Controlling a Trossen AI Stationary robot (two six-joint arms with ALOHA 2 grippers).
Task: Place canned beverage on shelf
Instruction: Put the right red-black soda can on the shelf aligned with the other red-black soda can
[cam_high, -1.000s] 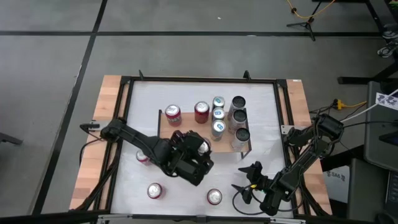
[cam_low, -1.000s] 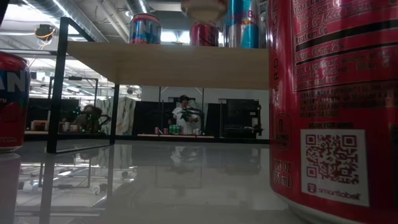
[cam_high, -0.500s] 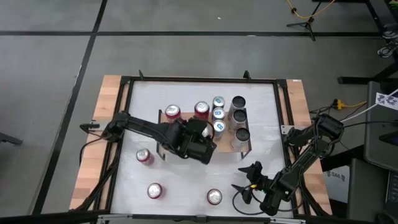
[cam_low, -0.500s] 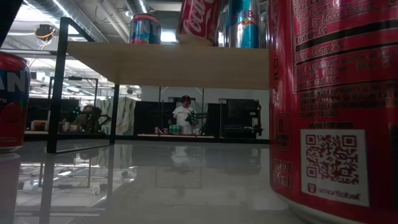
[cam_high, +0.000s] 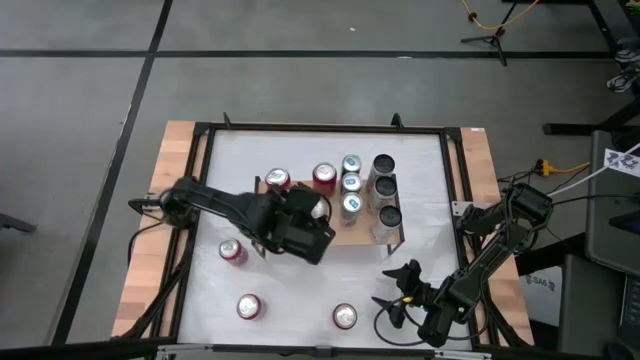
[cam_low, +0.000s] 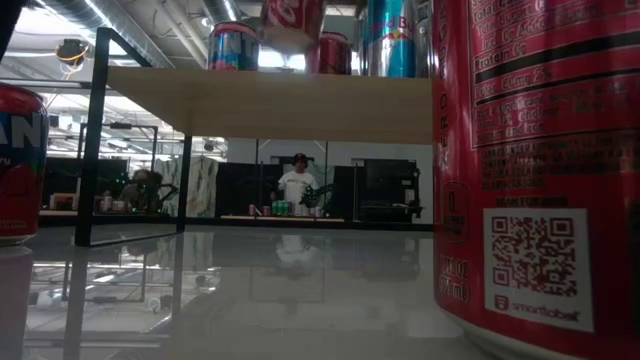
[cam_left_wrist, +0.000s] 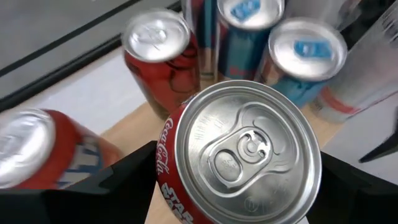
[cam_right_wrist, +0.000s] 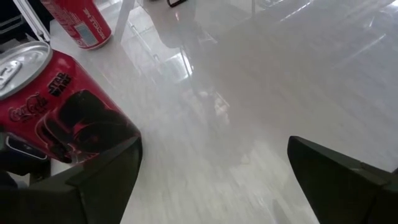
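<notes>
My left gripper (cam_high: 312, 212) is shut on a red Coca-Cola can (cam_left_wrist: 242, 149) over the near left part of the shelf (cam_high: 340, 232), a wooden board on black legs. In the low view the can (cam_low: 293, 20) shows slightly tilted above the board (cam_low: 270, 100). Two red cans (cam_high: 278, 180) (cam_high: 324, 177), three blue cans (cam_high: 351, 184) and three dark-topped cans (cam_high: 384, 187) stand on the shelf. My right gripper (cam_high: 395, 292) is open and empty near the table's front right, beside a red can (cam_right_wrist: 62, 118). My left gripper pinches the can's side wall (cam_left_wrist: 166, 180), below the rim, between its two fingers (cam_left_wrist: 124, 180), one on each side. The fingers come from above, slanting in from the table's left. The can is top up; its base is clear above the shelf.
Three red cans stand loose on the white tabletop: one at the left (cam_high: 232, 251), two near the front edge (cam_high: 248, 306) (cam_high: 344, 317). In the low view one red can (cam_low: 540, 160) fills the right side. A person shows far behind the table (cam_low: 297, 185).
My left gripper has carried the can from the tabletop in front of the shelf toward the far edge and over the shelf board, then a little toward the table's left. It has stayed shut on the can. My right arm has kept still.
</notes>
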